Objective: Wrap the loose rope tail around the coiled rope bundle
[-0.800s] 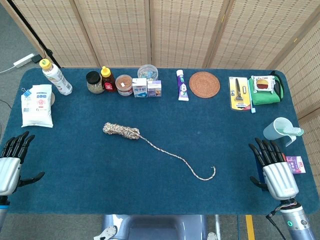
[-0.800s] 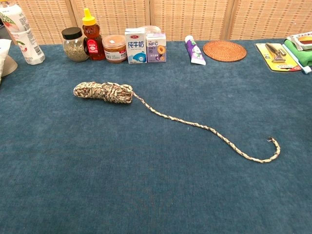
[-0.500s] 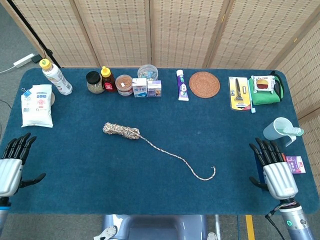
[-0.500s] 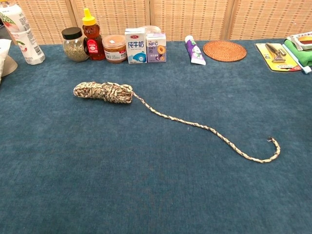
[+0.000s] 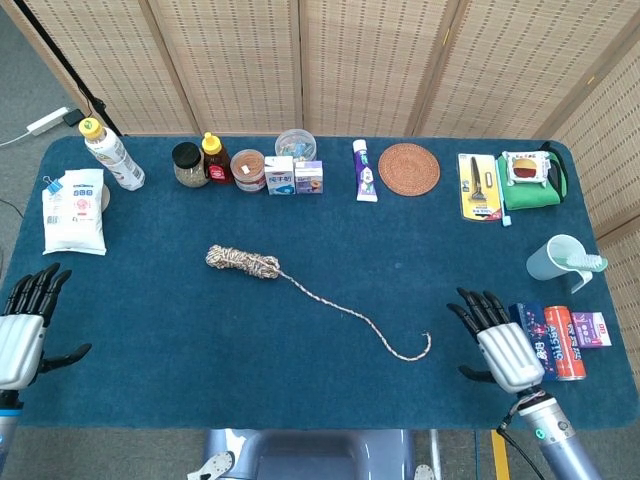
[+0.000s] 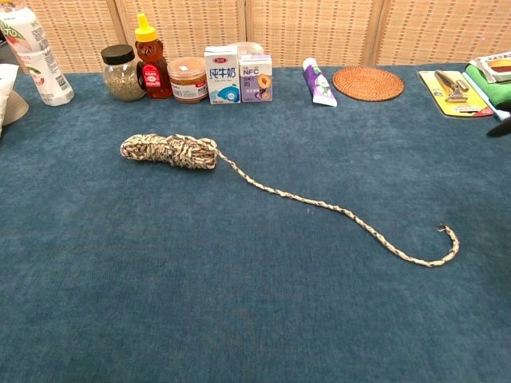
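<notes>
Right robot hand now shifted inward, fingers spread, empty, near rope tail hook end on tabletop, probably reaching; coiled rope bundle untouched; left robot hand spread, idle.

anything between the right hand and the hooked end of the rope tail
Nothing: in the head view only bare blue table cloth separates the right hand from the hooked end of the rope tail.
</notes>
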### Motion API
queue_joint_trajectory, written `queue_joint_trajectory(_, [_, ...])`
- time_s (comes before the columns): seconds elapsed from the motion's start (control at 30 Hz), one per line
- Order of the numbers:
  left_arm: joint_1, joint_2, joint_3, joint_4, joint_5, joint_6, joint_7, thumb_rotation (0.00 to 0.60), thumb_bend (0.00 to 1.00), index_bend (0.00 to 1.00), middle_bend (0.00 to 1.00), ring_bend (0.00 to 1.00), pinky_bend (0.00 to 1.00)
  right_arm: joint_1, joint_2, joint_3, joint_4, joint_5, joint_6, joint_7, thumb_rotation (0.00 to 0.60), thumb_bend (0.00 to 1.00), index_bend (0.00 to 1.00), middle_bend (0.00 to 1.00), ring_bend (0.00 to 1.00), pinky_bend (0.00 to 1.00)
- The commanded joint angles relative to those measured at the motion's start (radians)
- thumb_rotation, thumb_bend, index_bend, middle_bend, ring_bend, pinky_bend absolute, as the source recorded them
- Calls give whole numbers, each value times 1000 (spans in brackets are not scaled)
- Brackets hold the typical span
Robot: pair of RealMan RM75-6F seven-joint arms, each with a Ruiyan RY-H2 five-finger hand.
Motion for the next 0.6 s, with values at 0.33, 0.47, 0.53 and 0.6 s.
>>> queue_joint_trajectory(0.33, [-17, -2, -6, 3, -32, -44, 6, 600, 56, 0, 0, 0, 0, 74, -94, 27, -9, 69, -153, -93, 600, 1, 342, 0, 0, 0])
queue_joint_trajectory(0.47, [-20, -4, -8, 2, -40, -52, 11, 600, 55, 0, 0, 0, 0, 89, -131, 39, 14, 95, -182, -122, 600, 80, 348, 0, 0, 0])
queue_joint_trajectory(0.53, [-21, -4, -8, 1, -43, -55, 11, 600, 55, 0, 0, 0, 0, 93, -147, 41, 21, 106, -195, -122, 600, 95, 350, 0, 0, 0])
queue_joint_trajectory(0.6, [-22, -4, -9, 1, -45, -56, 12, 600, 55, 0, 0, 0, 0, 97, -159, 41, 30, 110, -202, -126, 600, 119, 359, 0, 0, 0])
